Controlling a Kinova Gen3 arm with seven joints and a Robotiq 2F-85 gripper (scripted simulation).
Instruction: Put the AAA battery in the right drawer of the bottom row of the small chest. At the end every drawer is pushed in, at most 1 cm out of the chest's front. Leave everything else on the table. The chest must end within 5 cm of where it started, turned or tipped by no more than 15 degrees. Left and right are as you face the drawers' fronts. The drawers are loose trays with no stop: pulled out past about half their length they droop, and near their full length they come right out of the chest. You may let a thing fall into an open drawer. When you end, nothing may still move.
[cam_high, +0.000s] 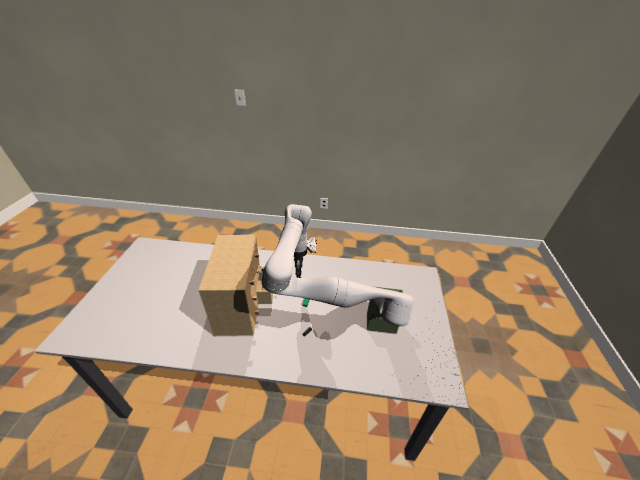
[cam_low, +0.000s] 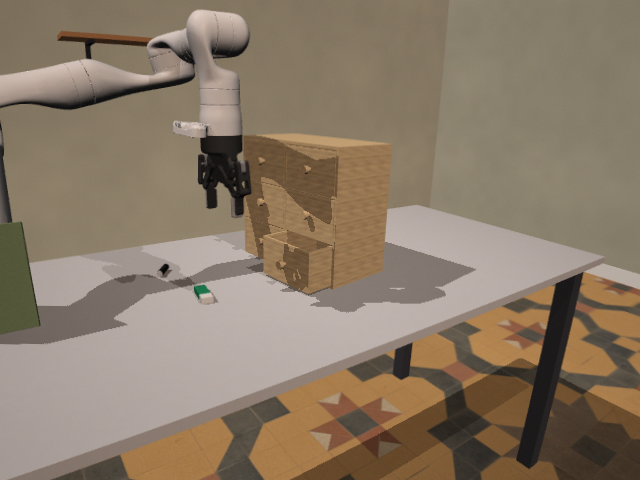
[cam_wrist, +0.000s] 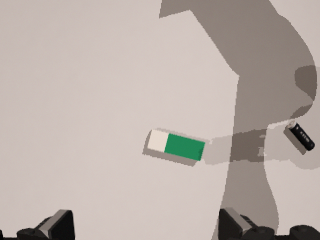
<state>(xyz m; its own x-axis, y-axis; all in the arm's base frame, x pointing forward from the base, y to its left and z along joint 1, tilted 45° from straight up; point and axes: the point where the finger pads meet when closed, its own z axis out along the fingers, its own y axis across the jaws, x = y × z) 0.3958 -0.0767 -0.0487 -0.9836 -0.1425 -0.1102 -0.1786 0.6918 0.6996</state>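
Observation:
The AAA battery (cam_high: 307, 331) (cam_low: 163, 269) (cam_wrist: 301, 136), black with a pale end, lies on its side on the table, at the right edge of the wrist view. My gripper (cam_high: 298, 274) (cam_low: 224, 207) (cam_wrist: 145, 227) is open and empty, pointing down, high above the table in front of the chest. The small wooden chest (cam_high: 230, 312) (cam_low: 360, 217) stands upright. Its bottom right drawer (cam_high: 265, 298) (cam_low: 286, 271) is pulled partly out; the other drawers look pushed in. The far part of that drawer's inside is hidden.
A green and white eraser (cam_high: 305, 302) (cam_low: 203, 293) (cam_wrist: 184, 146) lies on the table between the battery and the open drawer's side. A dark green box-like block (cam_high: 382, 321) (cam_low: 16, 279) stands near the arm's base. The arm reaches over the table.

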